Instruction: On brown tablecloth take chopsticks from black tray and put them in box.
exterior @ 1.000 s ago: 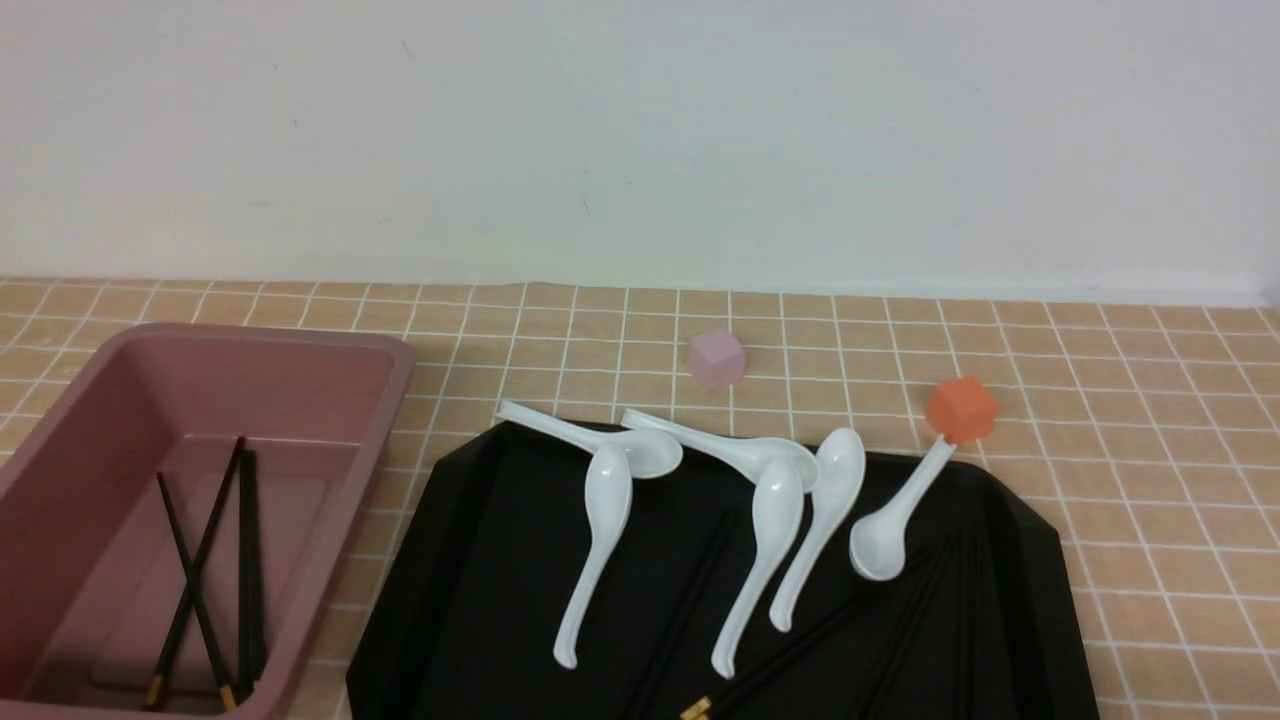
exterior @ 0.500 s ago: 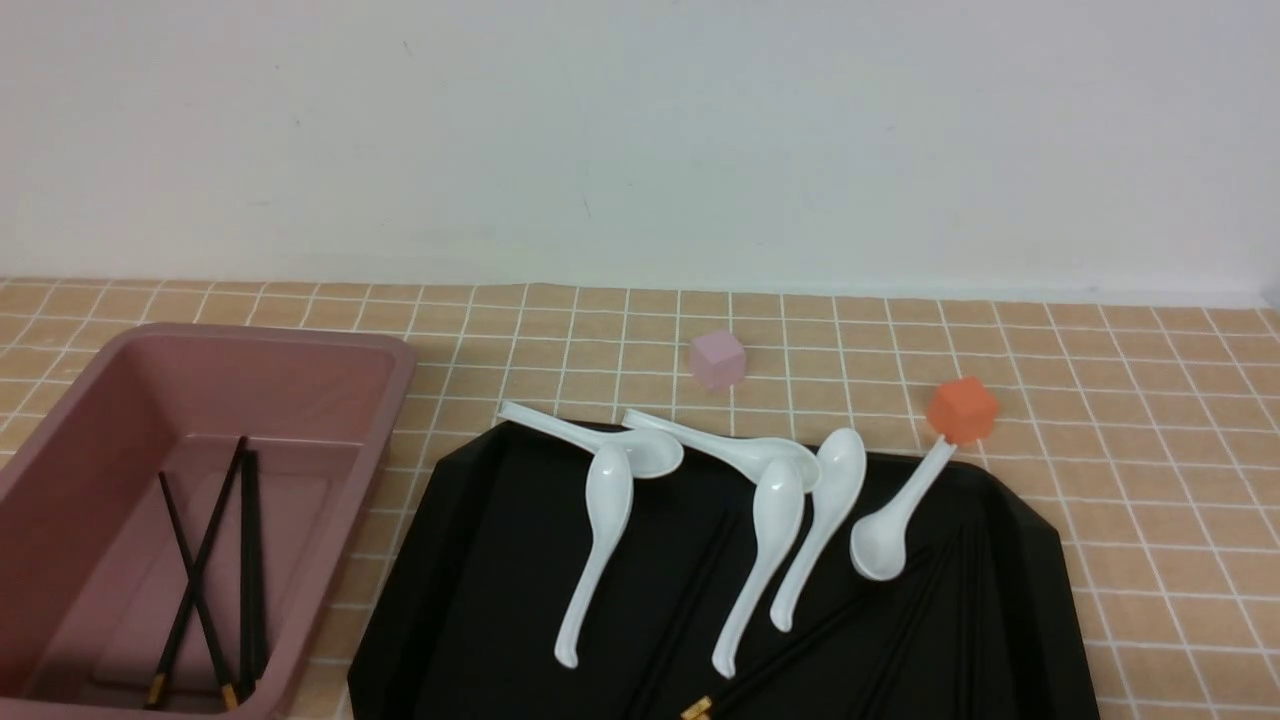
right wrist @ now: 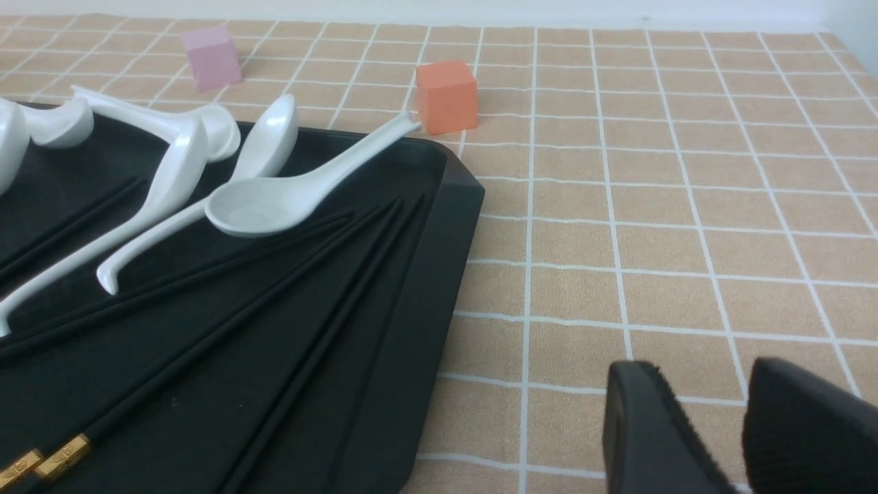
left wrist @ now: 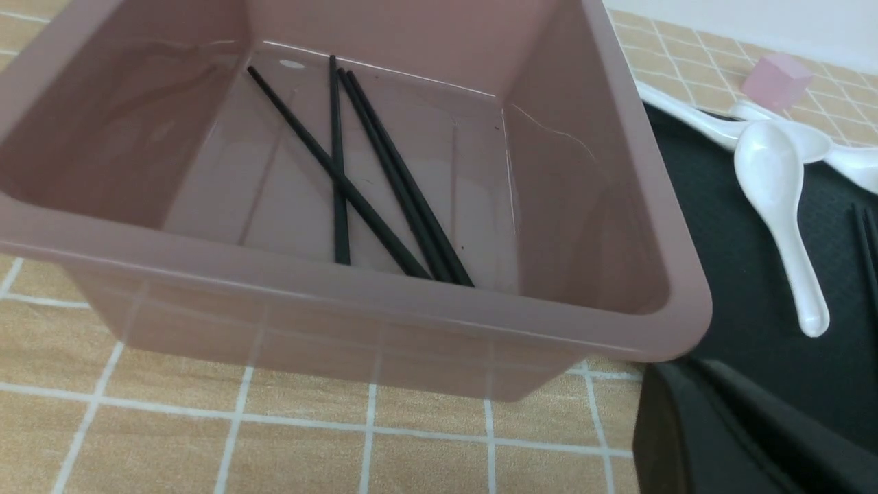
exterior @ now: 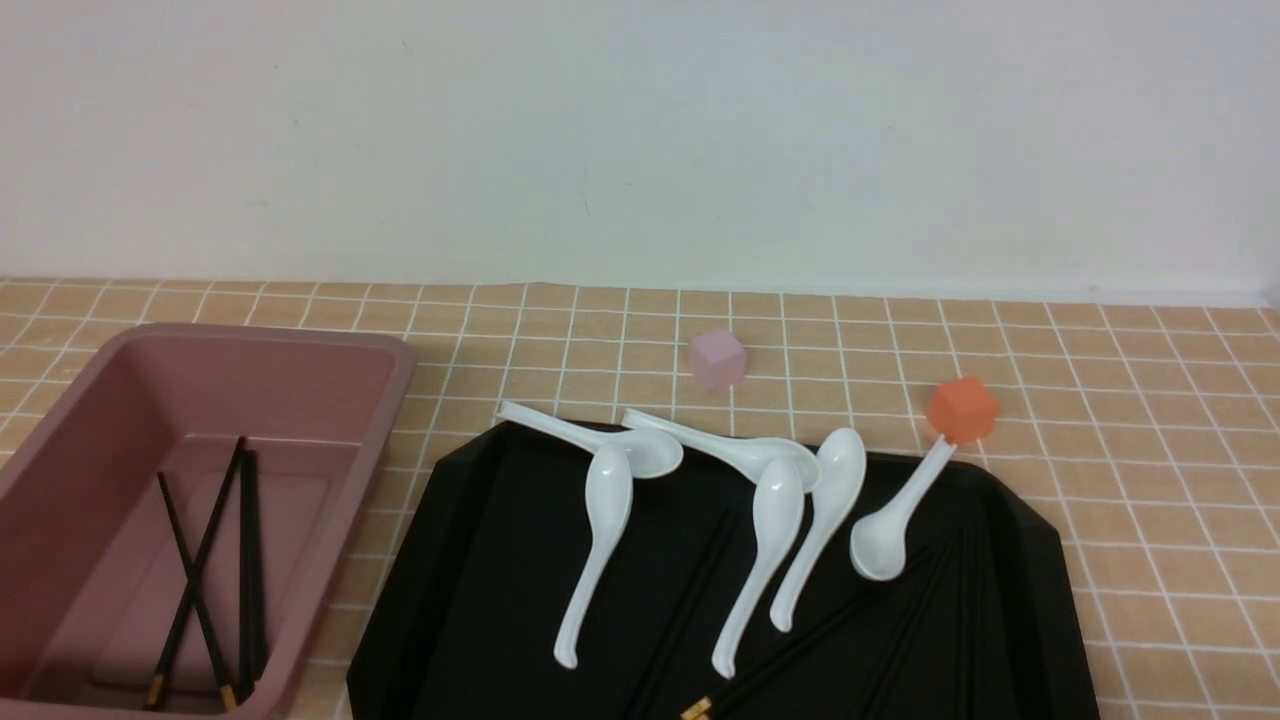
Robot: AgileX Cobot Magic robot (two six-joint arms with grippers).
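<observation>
The box [exterior: 390, 400] stands at the left on the brown tablecloth [exterior: 1150, 480] and holds several black chopsticks [exterior: 215, 570], crossed on its floor; they also show in the left wrist view [left wrist: 370, 178]. The black tray [exterior: 480, 580] lies in the middle with more chopsticks [exterior: 690, 610] near its front. The right wrist view shows several of these [right wrist: 274, 302] side by side, gold tips towards the camera. No gripper shows in the front view. My right gripper [right wrist: 713, 370] hangs over bare cloth beside the tray's right rim [right wrist: 425, 274], jaws slightly apart and empty. My left gripper [left wrist: 713, 391] is a dark shape near the box's corner [left wrist: 658, 226].
Several white soup spoons [exterior: 600, 540] lie across the tray's far half, some handles over its rim. A pink cube [exterior: 717, 359] sits behind the tray. An orange cube [exterior: 961, 409] sits at the tray's far right corner, touching one spoon's handle. A white wall closes the back.
</observation>
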